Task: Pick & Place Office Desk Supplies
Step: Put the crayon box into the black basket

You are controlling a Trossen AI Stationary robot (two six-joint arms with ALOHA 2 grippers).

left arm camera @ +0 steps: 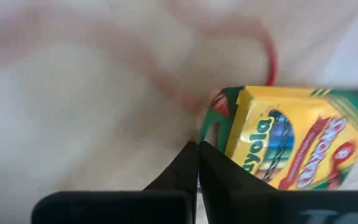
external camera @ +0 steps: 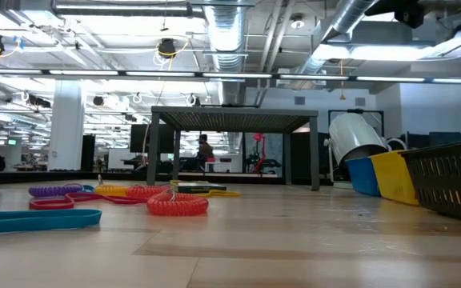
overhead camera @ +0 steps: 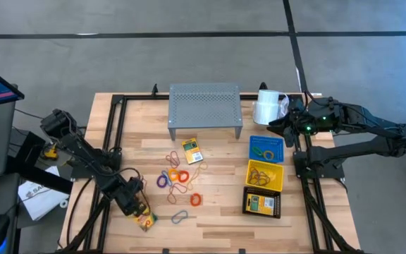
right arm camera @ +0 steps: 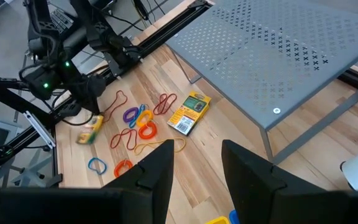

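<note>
Down at the near left corner of the tabletop (overhead camera: 217, 233), the left tool (overhead camera: 135, 204) has its fingers pressed together on a yellow-green crayon box (left arm camera: 291, 140) — in the left wrist view the tips meet at the box's corner, pinching the box by its end. That box is moving with the left tool, apart from the main scatter of loops (overhead camera: 178, 178), which spreads across the middle of the tabletop in red, orange, purple and blue. A second crayon box (overhead camera: 192, 150) lies just in front of the grey perforated shelf (overhead camera: 204, 106). On the right stand three baskets in a row: blue (overhead camera: 266, 147), yellow (overhead camera: 266, 175) and black (overhead camera: 261, 203) — the black one holding another crayon box. The right tool (right arm camera: 194, 168) waits over the far right edge near the white paper roll (overhead camera: 268, 106), its fingers spread and holding nothing.
</note>
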